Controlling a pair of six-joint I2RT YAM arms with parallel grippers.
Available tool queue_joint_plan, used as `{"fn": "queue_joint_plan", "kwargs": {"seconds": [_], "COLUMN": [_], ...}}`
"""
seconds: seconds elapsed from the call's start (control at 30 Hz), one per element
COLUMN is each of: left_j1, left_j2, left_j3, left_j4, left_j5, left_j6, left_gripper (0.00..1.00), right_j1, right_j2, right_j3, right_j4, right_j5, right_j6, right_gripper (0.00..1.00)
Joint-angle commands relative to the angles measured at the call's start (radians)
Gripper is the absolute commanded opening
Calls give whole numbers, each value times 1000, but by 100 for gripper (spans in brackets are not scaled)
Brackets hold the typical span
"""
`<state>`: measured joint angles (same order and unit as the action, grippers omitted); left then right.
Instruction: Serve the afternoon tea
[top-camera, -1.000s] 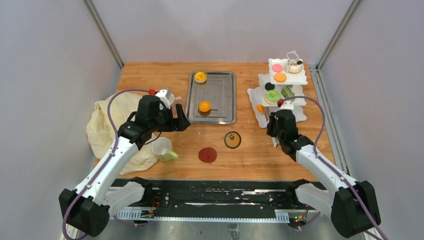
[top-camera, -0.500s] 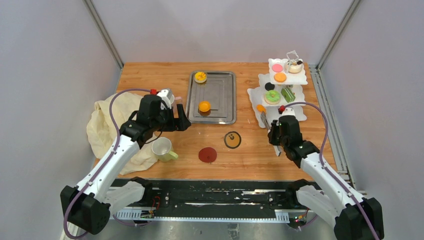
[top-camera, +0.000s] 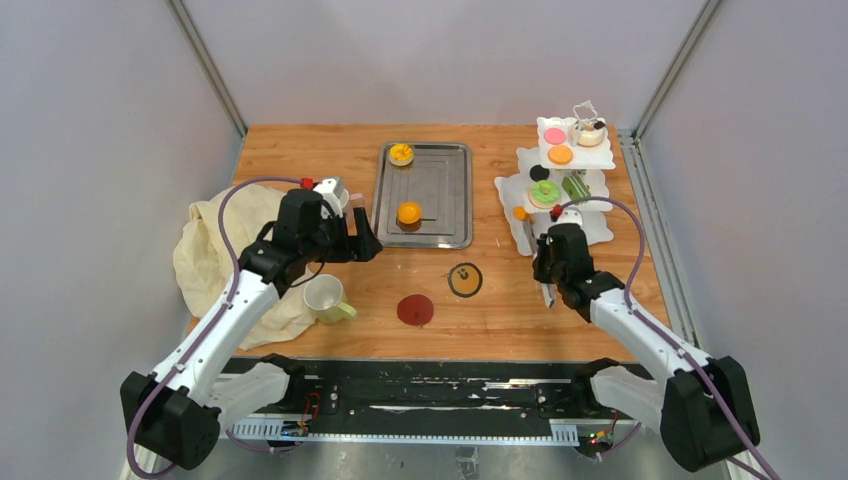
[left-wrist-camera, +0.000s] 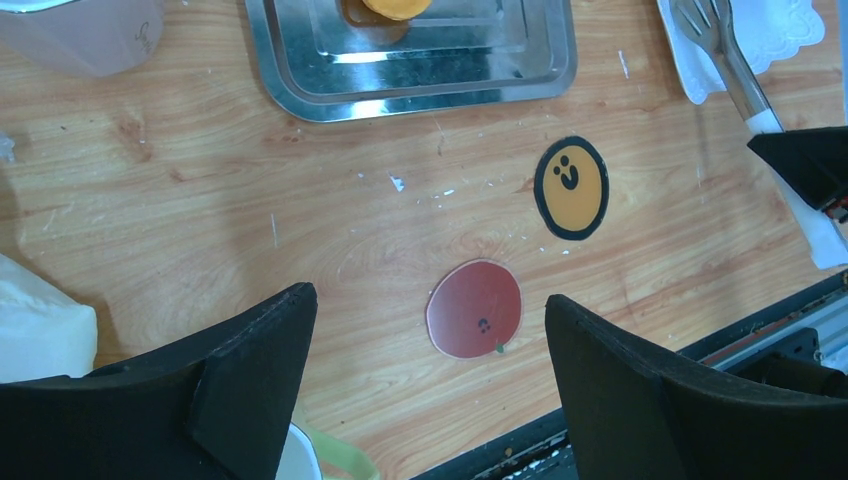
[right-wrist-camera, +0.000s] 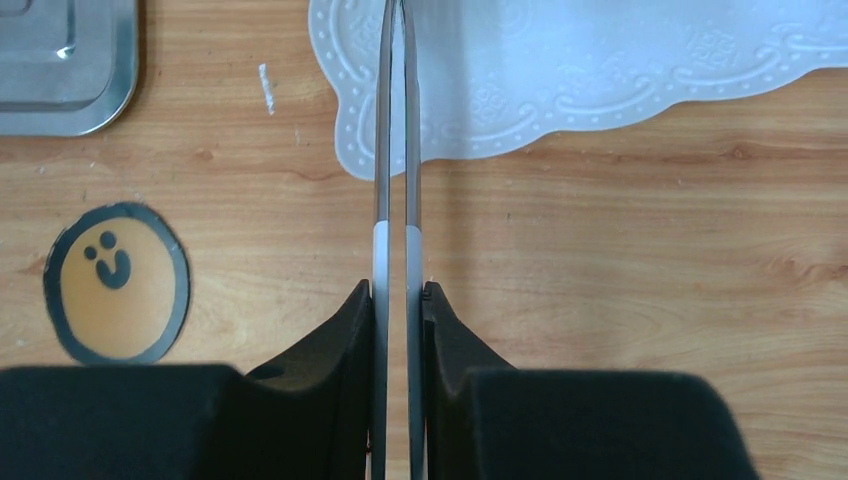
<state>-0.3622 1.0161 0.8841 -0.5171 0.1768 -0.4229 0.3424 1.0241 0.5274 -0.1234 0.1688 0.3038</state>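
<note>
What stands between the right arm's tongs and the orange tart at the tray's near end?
Nothing visible: only the white plate's edge, bare table and the tray's low rim separate tongs and orange tart.

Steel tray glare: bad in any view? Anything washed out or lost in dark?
Left wrist: bright streaks on the steel tray, tabletop sharp, own fingers near-black, no detail. Top external: tray evenly grey, no blowout. Right wrist: tongs crisp, only a tray corner in view.
</note>
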Motion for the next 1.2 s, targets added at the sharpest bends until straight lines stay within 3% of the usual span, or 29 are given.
{"fn": "queue_joint_plan", "kwargs": {"seconds": [0.0, 0.2, 0.6, 0.9, 1.17], "left_j1": [3, 4, 3, 4, 4], "left_j2": [-33, -58, -40, -14, -8], "left_j3": [-1, -6, -6, -2, 14], "left_j4": [13, -10, 12, 23, 23], "left_j5": [9, -9, 6, -3, -11], "left_j6": [6, 12, 12, 9, 10], "left_gripper": [89, 89, 89, 89, 89], "right_j1": [-15, -25, -25, -25, 36], "right_j2": [92, 169, -15, -204, -183], "right_j3": [56, 100, 53, 7, 69], "right_j4": [99, 146, 8, -142, -140], "right_j5": [88, 92, 26, -155, -306], "right_j6": [15, 34, 34, -11, -9], "right_gripper": [1, 1, 1, 3, 8]}}
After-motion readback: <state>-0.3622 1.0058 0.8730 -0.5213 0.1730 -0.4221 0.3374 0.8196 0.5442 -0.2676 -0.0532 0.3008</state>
